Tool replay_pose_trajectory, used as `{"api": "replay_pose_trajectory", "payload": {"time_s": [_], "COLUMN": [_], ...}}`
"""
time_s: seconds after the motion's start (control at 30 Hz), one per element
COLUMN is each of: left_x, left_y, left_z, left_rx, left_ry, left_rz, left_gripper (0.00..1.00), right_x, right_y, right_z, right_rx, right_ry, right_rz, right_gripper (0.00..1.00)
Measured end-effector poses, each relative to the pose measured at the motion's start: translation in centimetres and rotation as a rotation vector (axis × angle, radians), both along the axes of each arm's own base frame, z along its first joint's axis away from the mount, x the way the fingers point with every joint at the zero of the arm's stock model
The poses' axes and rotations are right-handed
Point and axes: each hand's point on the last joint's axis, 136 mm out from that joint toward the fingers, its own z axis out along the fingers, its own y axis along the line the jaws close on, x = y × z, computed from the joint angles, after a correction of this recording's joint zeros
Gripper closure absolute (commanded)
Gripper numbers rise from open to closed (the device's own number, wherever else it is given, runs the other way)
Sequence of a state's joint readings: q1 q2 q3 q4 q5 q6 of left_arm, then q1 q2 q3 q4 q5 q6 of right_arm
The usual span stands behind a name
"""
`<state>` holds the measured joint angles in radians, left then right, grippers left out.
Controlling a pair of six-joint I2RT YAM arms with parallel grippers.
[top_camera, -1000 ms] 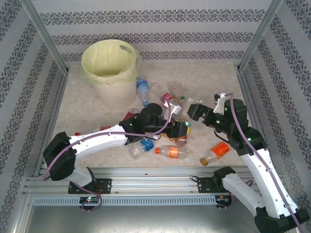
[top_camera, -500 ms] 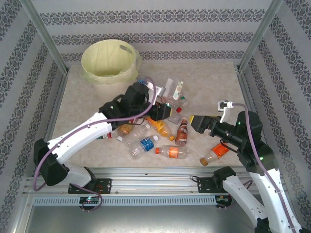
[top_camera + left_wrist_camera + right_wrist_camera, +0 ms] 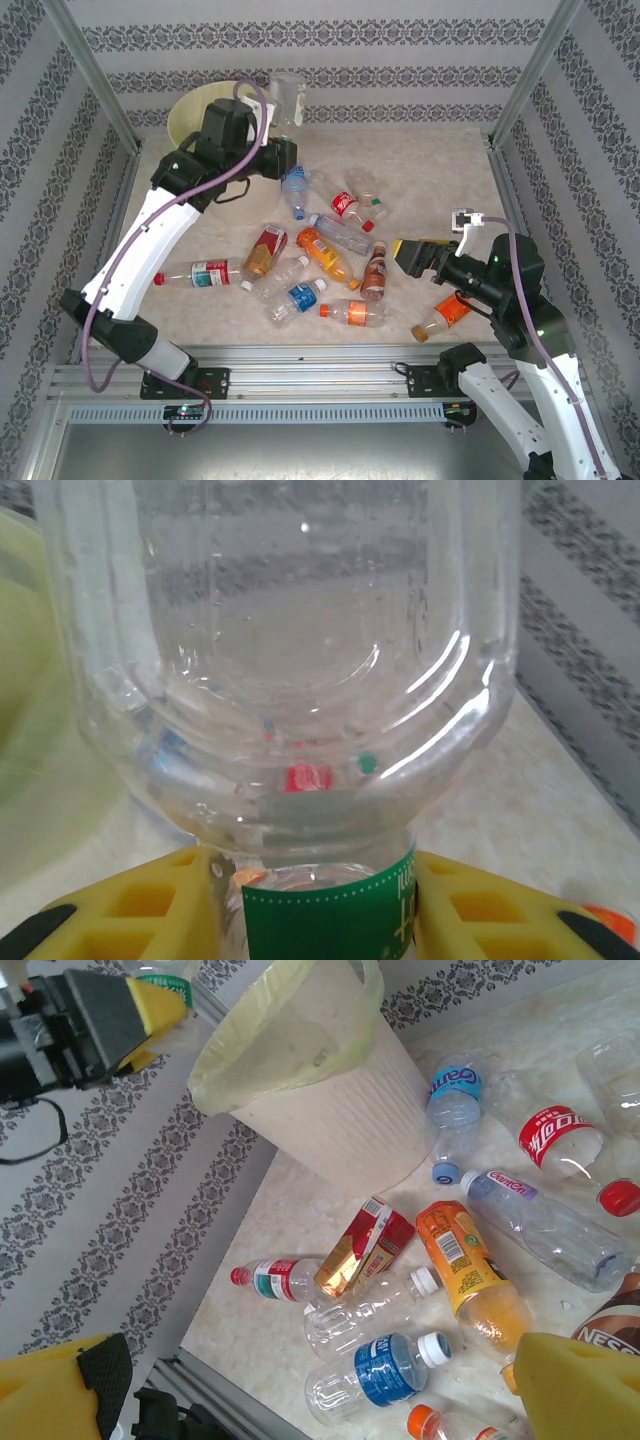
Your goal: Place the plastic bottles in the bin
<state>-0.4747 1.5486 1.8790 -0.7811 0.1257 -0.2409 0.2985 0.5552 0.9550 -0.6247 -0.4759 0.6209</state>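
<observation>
Left gripper (image 3: 320,910) pinches a green-labelled bottle (image 3: 290,680); we can't see its cap, cut off at the frame edge. The left arm (image 3: 150,240) hides most of the bin (image 3: 183,115). Right gripper (image 3: 398,250) is spread wide.

Bench (image 3: 440,170): pale cream, marbled top. Bin (image 3: 320,1110) stands upright at back-left. Bottles and a carton lie in a loose cluster mid-bench:
- blue-label bottle (image 3: 294,186) just beside the bin's base
- red-label bottle (image 3: 345,203) and green-capped clear bottle (image 3: 372,198) to its right
- long clear bottle (image 3: 340,233), orange bottle (image 3: 326,256) and brown bottle (image 3: 376,272) in the centre
- red-and-gold carton (image 3: 265,250), red-capped bottle (image 3: 200,273) and unlabelled clear bottle (image 3: 275,279) to the left
- second blue-label bottle (image 3: 298,297) and orange-capped bottle (image 3: 352,313) near the front
- orange-label bottle (image 3: 445,315) apart, front-right
</observation>
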Motion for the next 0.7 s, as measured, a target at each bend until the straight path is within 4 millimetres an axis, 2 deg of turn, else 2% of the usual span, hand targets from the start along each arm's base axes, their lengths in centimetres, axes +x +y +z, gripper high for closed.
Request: {"api": "replay_pose_trajectory", "payload": {"time_s": [0.2,0.4,0.57,0.7], "left_x": [5.0,8.6,10.3,11.0], "left_y": [4.7,9.2,12.1,13.4], "left_z": [-1.5,-2.9,-3.8,-5.2], "left_rx": [0.061,0.09,0.096,0.106], "left_ry": [0.049,0.088,0.119,0.155], "left_rz": [0.144,0.26,0.324,0.351], "left_gripper": [0.6,0.6,0.6,0.59], "right_x": [0.3,0.6,0.8,1.0], "right_y": [-0.1,-0.3,-0.4,-0.4], "right_z": [-0.2,-0.6,-1.5,-2.2], "right_rx": [-0.005,-0.017,-0.026,-0.033], "right_ry": [0.005,0.021,0.039,0.057], "right_rz": [-0.011,-0.029,-0.038,-0.042], "right_gripper": [0.02,0.02,0.02,0.02]}}
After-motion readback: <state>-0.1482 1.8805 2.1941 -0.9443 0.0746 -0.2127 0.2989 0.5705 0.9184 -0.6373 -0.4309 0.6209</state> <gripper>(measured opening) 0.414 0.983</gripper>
